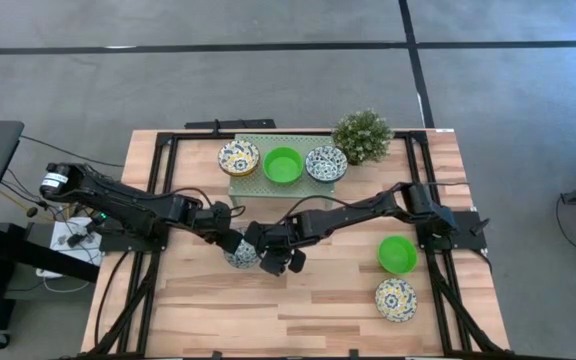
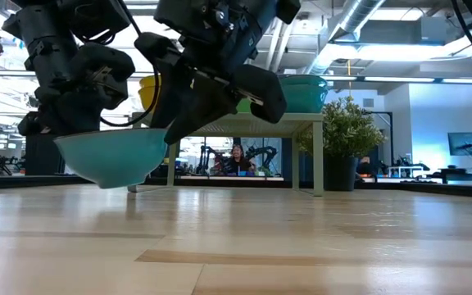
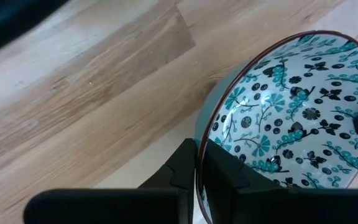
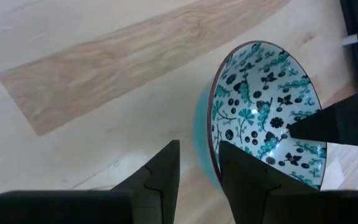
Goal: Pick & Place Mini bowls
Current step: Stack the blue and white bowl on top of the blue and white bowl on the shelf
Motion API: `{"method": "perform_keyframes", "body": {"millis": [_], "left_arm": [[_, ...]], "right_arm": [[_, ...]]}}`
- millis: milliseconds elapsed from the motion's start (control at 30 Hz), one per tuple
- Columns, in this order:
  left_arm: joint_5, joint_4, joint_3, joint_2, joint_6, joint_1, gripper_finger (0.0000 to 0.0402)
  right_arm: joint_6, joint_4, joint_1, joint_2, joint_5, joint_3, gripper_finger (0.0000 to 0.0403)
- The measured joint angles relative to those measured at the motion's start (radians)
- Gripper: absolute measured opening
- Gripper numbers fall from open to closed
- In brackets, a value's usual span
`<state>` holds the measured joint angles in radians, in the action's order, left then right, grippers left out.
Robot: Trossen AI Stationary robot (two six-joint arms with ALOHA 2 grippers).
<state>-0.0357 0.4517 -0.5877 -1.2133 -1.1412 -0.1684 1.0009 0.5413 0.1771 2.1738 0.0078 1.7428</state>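
**Holding a little bowl above the worktop**

Hanging just above the wood is a small patterned bowl (image 2: 111, 158), teal outside and white inside with blue-green flowers. The left gripper (image 3: 197, 171) is pinched tight on its rim, one finger inside and one outside. The bowl sits near the middle of the worktop (image 1: 308, 310), a bit toward the front.

The right gripper (image 4: 199, 163) is right beside the same bowl. Its fingers stand partly apart with the rim near the gap, and they are not squeezing it. From above, both grippers meet at the bowl, the left arm (image 1: 128, 205) coming from one side and the right arm (image 1: 368, 210) from the other.

At the back stands a pale green rack (image 1: 253, 185). On it sit three bowls in a row: a yellow-blue flowery bowl (image 1: 238, 157), a plain green bowl (image 1: 282, 165), and a blue flowery bowl (image 1: 326, 163). A small potted plant (image 1: 362, 136) stands next to them.

On the right side of the worktop lie a second green bowl (image 1: 397, 254) and another flowery bowl (image 1: 395, 299) just in front of it.
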Motion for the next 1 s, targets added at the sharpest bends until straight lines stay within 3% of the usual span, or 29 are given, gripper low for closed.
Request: {"method": "perform_keyframes", "body": {"millis": [167, 433, 1000], "left_arm": [[0.007, -0.013, 0.000, 0.000, 0.000, 0.000, 0.0024], [0.000, -0.026, 0.000, 0.001, -0.007, 0.000, 0.0041], [-0.017, -0.075, 0.000, 0.008, 0.012, 0.000, 0.0093]], "right_arm": [[0.040, -0.002, -0.001, 0.000, 0.000, 0.000, 0.0089], [0.052, 0.006, -0.001, 0.000, -0.002, -0.001, 0.0008], [-0.013, 0.044, 0.000, 0.000, -0.003, -0.001, 0.0002]]}}
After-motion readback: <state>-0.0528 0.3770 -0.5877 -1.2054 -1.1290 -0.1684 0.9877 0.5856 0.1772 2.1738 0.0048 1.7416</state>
